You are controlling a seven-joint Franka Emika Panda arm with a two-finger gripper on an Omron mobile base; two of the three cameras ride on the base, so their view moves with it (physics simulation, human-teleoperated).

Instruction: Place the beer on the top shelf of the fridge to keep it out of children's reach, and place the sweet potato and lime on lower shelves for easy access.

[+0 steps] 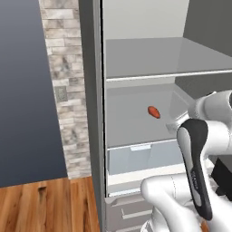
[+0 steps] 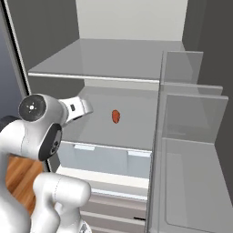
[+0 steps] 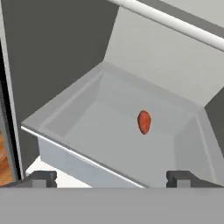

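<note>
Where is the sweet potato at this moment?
The sweet potato lies alone near the middle of the lower shelf in the open fridge, under the top shelf and above the bluish drawer.

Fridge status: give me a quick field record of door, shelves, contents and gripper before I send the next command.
fridge: door open, pale interior exposed
top shelf: nothing seen on it
lower shelf: carries the sweet potato
sweet potato: lying alone on the shelf floor, roughly mid-depth, apart from the walls
translucent drawer: directly below that shelf, closed
door racks: nothing seen in them
gripper: open, holding nothing, in front of the lower shelf and short of the sweet potato
task state: sweet potato placed low
</note>
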